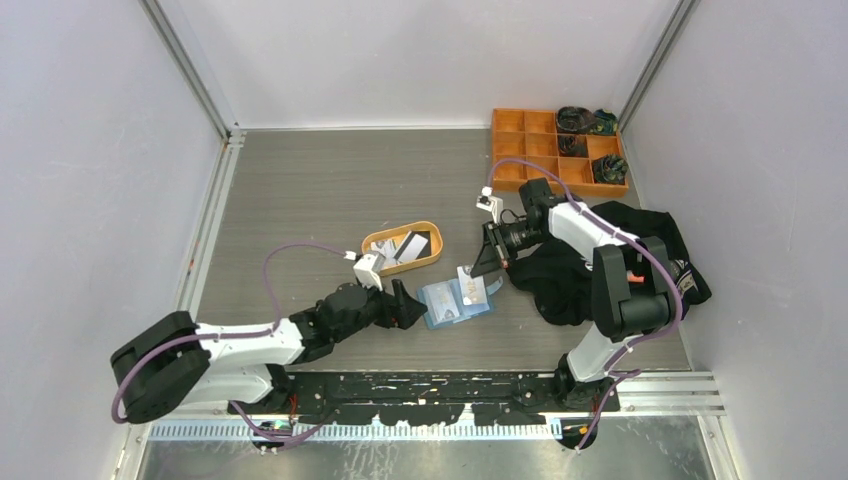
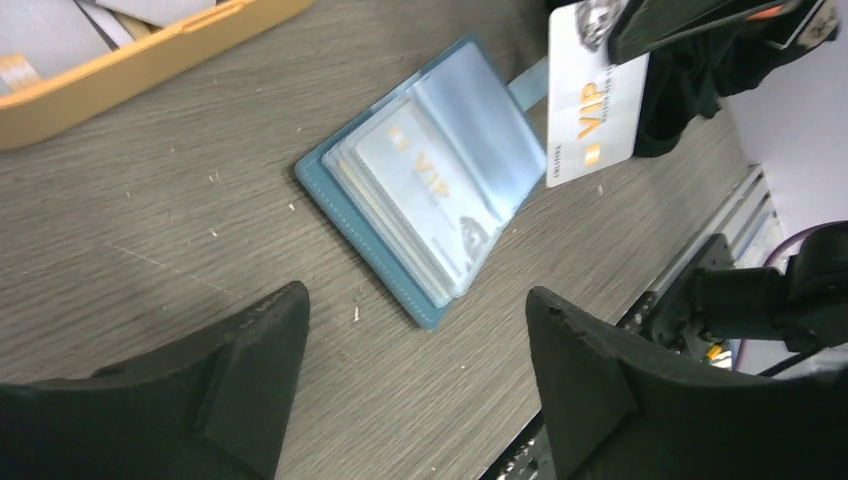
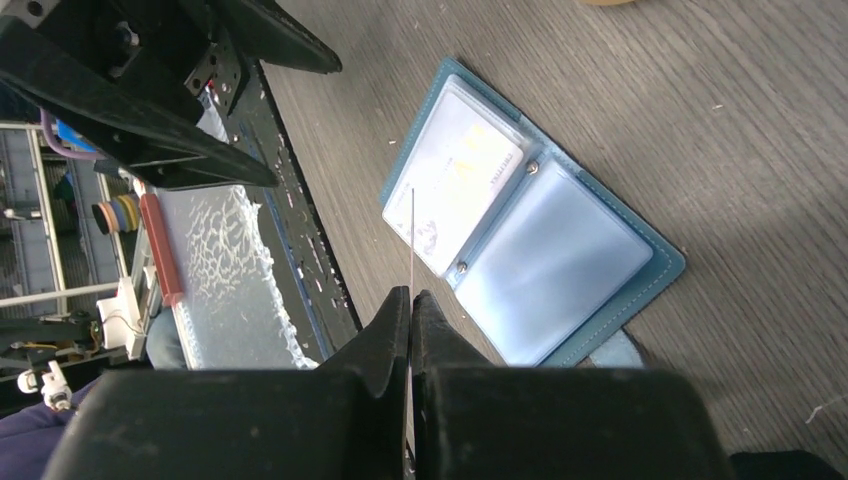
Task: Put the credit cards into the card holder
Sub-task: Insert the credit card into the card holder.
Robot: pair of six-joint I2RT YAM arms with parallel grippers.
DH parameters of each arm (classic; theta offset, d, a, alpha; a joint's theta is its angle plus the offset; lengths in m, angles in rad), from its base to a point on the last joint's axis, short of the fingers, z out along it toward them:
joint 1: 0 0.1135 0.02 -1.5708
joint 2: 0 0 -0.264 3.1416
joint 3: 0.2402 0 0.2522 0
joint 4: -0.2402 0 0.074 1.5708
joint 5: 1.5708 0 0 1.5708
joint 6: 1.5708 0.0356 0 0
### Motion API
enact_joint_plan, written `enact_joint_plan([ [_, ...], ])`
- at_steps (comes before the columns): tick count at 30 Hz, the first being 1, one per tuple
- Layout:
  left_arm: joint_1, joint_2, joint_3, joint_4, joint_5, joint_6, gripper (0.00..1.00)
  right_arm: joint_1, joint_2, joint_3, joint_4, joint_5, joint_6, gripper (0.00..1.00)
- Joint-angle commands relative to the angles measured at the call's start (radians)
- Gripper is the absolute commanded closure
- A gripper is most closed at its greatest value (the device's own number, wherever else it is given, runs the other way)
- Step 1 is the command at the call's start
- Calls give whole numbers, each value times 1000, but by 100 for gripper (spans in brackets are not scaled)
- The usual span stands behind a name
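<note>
The left claw (image 2: 415,300) hung low over the counter (image 2: 150,270), wide open and empty. Beyond it and off to its left sat the orange tray (image 2: 120,80) with loose cards (image 1: 412,245) in it. Straight ahead of its tips, just short of touching, lay the holder (image 2: 470,120). It was a blue fold-over, spread open and flat, with clear pockets uppermost and one white card with gold "VIP" lettering already sleeved.

Above the holder's far side hung another white VIP card (image 2: 590,110), pinched by one short end in the right claw (image 3: 410,295), which was closed tight on it. The free end pointed down toward the open pockets directly beneath that claw.

The card looked light, thin, stiff and slick. An end grip probably suits it, leaving most of its length free to slide in. The pockets seemed soft and floppy, and the holder light enough to skate on the counter. Its blue cover edge nearest the left claw would likely be the place to pin it.
</note>
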Motion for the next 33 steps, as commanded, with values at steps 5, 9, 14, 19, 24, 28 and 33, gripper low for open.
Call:
enact_joint_plan([
  [5, 3, 216, 103, 156, 85, -52, 51, -5, 50, -20, 138, 14, 125, 99],
  [9, 3, 284, 151, 175, 104, -59, 64, -4, 85, -28, 187, 17, 177, 99],
  [14, 3, 329, 215, 118, 95, -35, 70, -5, 106, -32, 213, 13, 195, 99],
  [19, 3, 395, 237, 116, 78, -21, 73, -4, 114, -31, 220, -10, 198, 99],
  [24, 3, 428, 249, 89, 55, -8, 77, -4, 131, -27, 229, -27, 203, 99],
  [28, 3, 413, 245, 42, 26, -2, 79, 2, 136, -24, 231, -39, 200, 99],
  [33, 3, 387, 228, 0, -2, -7, 81, 18, 133, -27, 249, -50, 211, 99],
])
